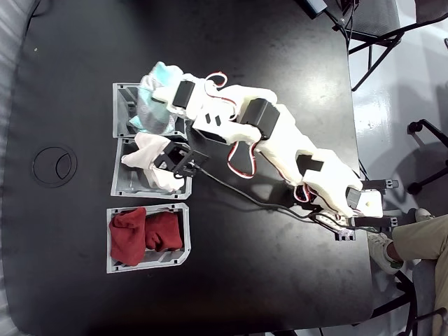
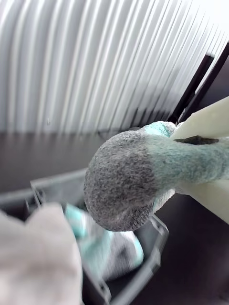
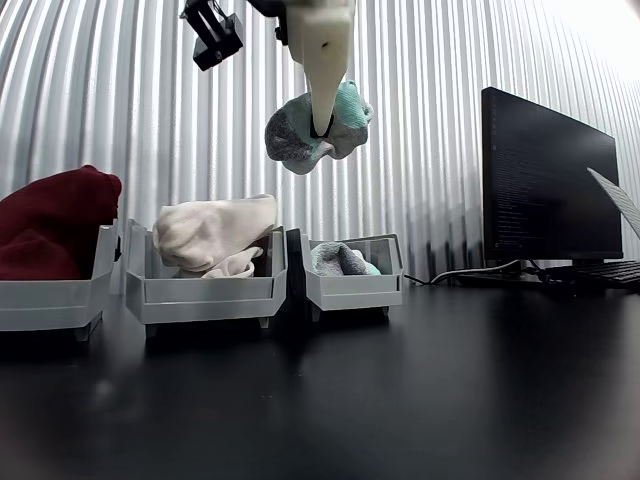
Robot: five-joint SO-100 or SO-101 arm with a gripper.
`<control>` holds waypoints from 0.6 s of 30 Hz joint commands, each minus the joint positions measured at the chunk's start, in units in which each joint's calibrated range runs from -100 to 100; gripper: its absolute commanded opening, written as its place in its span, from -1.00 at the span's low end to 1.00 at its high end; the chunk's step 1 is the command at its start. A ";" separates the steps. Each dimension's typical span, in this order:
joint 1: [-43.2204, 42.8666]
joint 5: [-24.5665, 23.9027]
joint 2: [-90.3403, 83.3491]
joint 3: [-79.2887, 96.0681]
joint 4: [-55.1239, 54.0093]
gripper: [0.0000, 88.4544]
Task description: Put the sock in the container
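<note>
The white gripper (image 3: 322,125) clamps the mint-and-grey sock (image 3: 300,135) between its fingers, holding the bundle high in the air above the grey container (image 3: 352,285), which already has a similar sock inside; alongside on the black table (image 3: 450,400) sit a bin of white socks (image 3: 215,240) and another of dark red socks (image 3: 50,225)

an office or lab workspace is indicated: a black table (image 1: 84,280) is backed by a corrugated white wall (image 3: 120,120), a computer monitor (image 3: 545,180) and keyboard (image 3: 610,270) are placed at one side, and office chair bases (image 1: 427,154) are seen on a pale floor.
</note>
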 commanded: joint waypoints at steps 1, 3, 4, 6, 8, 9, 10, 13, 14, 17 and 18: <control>0.22 -0.06 1.29 -5.31 -6.37 -0.97; 0.54 0.11 2.21 -5.13 -8.85 -0.97; 0.85 0.11 2.72 -5.13 -9.87 -0.97; 1.48 0.17 3.13 -4.95 -11.32 -0.97; 1.56 0.17 4.05 -4.86 -12.09 -0.97; 1.56 0.17 4.97 -4.95 -12.09 -0.97; 1.56 0.17 5.81 -4.95 -12.09 -0.97; 1.72 0.17 7.82 -4.95 -12.09 -0.97; 1.72 0.17 8.40 -4.95 -12.09 -0.97; 1.64 0.17 9.91 -4.95 -12.09 -0.97; 1.56 0.17 10.33 -4.95 -12.09 -0.97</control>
